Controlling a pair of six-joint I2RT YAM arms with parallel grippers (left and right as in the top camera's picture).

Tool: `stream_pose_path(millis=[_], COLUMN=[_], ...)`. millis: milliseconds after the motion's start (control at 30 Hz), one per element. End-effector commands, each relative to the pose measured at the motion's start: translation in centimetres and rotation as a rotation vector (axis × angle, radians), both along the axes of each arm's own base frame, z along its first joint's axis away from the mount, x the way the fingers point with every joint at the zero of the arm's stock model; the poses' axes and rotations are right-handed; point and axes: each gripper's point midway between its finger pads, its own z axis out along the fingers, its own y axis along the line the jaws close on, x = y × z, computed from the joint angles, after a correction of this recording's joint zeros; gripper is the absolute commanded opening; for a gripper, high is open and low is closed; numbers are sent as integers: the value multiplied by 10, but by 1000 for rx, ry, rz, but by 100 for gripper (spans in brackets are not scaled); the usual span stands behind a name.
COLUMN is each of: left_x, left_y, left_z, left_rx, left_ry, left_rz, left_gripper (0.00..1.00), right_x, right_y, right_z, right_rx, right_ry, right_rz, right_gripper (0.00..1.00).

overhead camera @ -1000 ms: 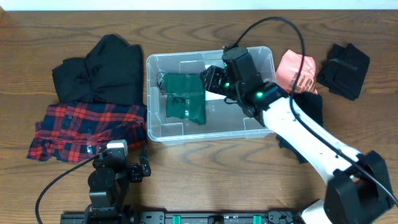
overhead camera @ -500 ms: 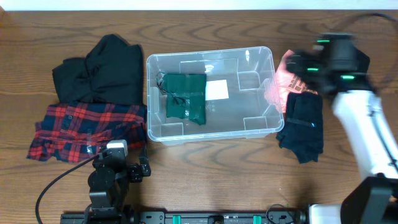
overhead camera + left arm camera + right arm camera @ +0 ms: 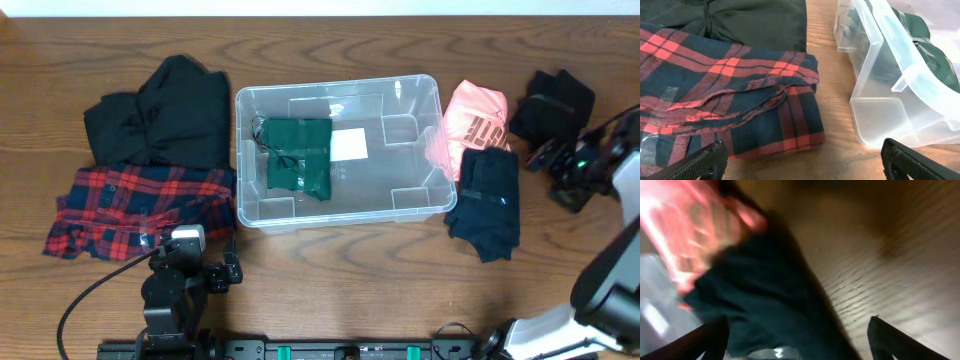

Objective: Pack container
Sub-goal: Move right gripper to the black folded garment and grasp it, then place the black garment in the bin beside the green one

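The clear plastic container (image 3: pixel 415 95) stands at the table's middle with a folded dark green garment (image 3: pixel 298 157) and a white label (image 3: pixel 349 145) inside. Its near corner shows in the left wrist view (image 3: pixel 880 70). My right gripper (image 3: pixel 556 165) is open and empty at the far right, past a dark navy garment (image 3: pixel 486 203) that also shows in the blurred right wrist view (image 3: pixel 765 295). A pink garment (image 3: pixel 475 113) lies beside the container. My left gripper (image 3: pixel 800 162) is open and empty, low at the front left, near the red plaid shirt (image 3: pixel 725 95).
A black garment (image 3: pixel 165 115) lies at the back left above the red plaid shirt (image 3: pixel 140 205). Another black garment (image 3: pixel 555 105) lies at the back right, close to my right arm. Bare wood runs along the table's front.
My right arm has swung out of the container and far to the right, past the pink and navy garments. The green garment stays in the container. The left arm has not moved.
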Motion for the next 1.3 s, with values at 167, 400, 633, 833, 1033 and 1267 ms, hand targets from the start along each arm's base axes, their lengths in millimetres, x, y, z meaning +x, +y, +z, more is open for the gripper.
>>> stream_pose_path(millis=[167,400,633,833,1033,1267], left_x=[0,0,0,0,0,0], left_y=[-2,-2,-2,-2,-2,-2], left_z=[-3,-3,-3,-3,-3,-3], left_rx=[-11,-11,-11,-11,-11,-10], left_ry=[3,3,3,3,3,3], left_rz=[-6,-6,-6,-6,-6,-5], left_gripper=[98,98,98,98,98,98], right_x=[-8,-14,0,0,-19,-8], right_y=[48,51,48,82,150,251], right_z=[-47,-55,22,154,237,259], right_rx=[50,53,-10,-39,22,195], right_ry=[-20,-21,-205,-553,-803,-874], right_rz=[166,137,132,174,277,415], right_gripper=[83,26,2,1,1,1])
